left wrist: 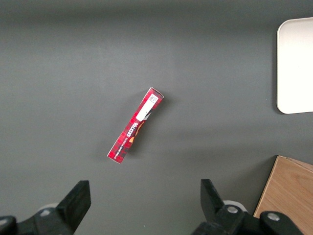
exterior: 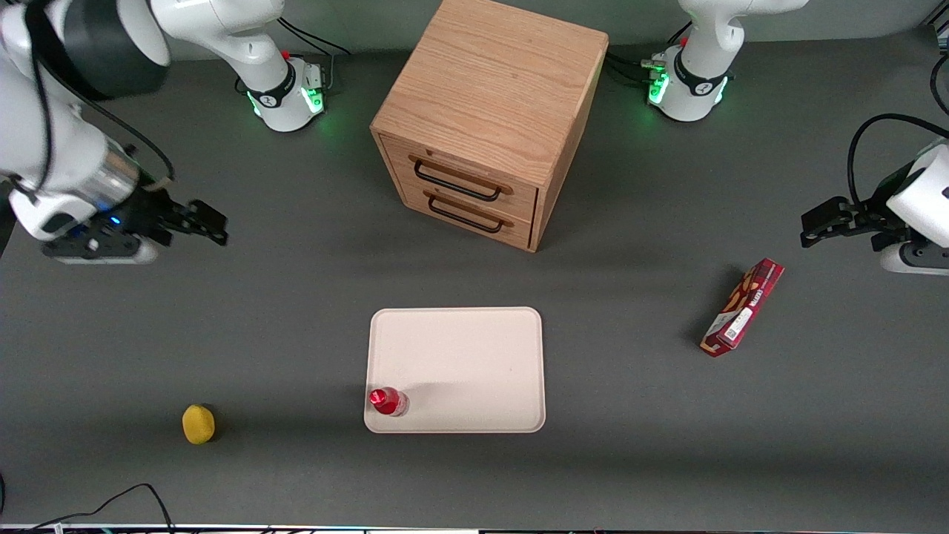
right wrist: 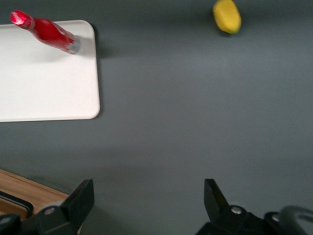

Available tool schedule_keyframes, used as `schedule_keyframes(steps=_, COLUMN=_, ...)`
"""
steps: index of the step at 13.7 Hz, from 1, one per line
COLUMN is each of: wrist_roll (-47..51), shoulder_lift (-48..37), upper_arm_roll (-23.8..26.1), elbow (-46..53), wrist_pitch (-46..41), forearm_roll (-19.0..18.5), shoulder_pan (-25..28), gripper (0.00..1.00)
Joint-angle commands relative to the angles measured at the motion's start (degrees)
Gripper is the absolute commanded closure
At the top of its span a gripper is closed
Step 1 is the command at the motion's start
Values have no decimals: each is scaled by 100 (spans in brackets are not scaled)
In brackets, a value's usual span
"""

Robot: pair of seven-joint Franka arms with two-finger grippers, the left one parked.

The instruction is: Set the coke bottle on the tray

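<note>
Coke bottle (exterior: 388,401) stands upright on the tray (exterior: 474,348), in the tray's corner nearest the front camera at the working arm's end, just inside the low rim. The right wrist view shows the same: the coke bottle (right wrist: 46,32) sits with its clear base on the pale surface close to a rounded corner of the tray (right wrist: 44,93), with nothing touching it.

The gripper (exterior: 200,221) hangs well apart from the tray, above bare table toward the working arm's end, its fingers spread wide with nothing between them; the right wrist view shows both fingertips (right wrist: 83,196) apart over grey table.

A yellow lemon-like object (exterior: 199,424) lies on the table near the front edge, toward the working arm's end. The wooden drawer cabinet (exterior: 489,119) stands farther from the camera than the tray, both drawers closed. A red snack box (exterior: 743,307) lies toward the parked arm's end.

Judging by this layout, the placement looks done: bottle on tray, released. At most a retreat of the arm remains.
</note>
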Motion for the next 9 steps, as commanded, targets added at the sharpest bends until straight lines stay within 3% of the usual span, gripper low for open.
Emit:
schedule_keyframes(steps=1, wrist_roll=-203, shoulder_lift=-185, upper_arm_roll=85, elbow=-260, wrist_pitch=160, forearm_roll=-30, shoulder_pan=-401, gripper=0)
schedule_keyframes(steps=3, wrist_roll=-554, shoulder_lift=-177, upper_arm_roll=42, elbow=-102, wrist_pitch=-111, forearm_roll=-30, shoulder_pan=-525, gripper=0)
schedule_keyframes(steps=5, wrist_roll=-607, shoulder_lift=-142, upper_arm_roll=207, elbow=22, wrist_pitch=-288, forearm_roll=-21, shoulder_pan=-1067, gripper=0)
schedule_keyframes(steps=8, wrist_roll=-687, shoulder_lift=-89, upper_arm_roll=1058, elbow=136, wrist_pitch=-359, forearm_roll=-12, shoulder_pan=-1991, gripper=0)
schedule_keyframes(steps=9, wrist_roll=-687, shoulder_lift=-80, upper_arm_roll=1122, elbow=136, wrist_pitch=-359, forearm_roll=14, shoulder_pan=-2063, gripper=0)
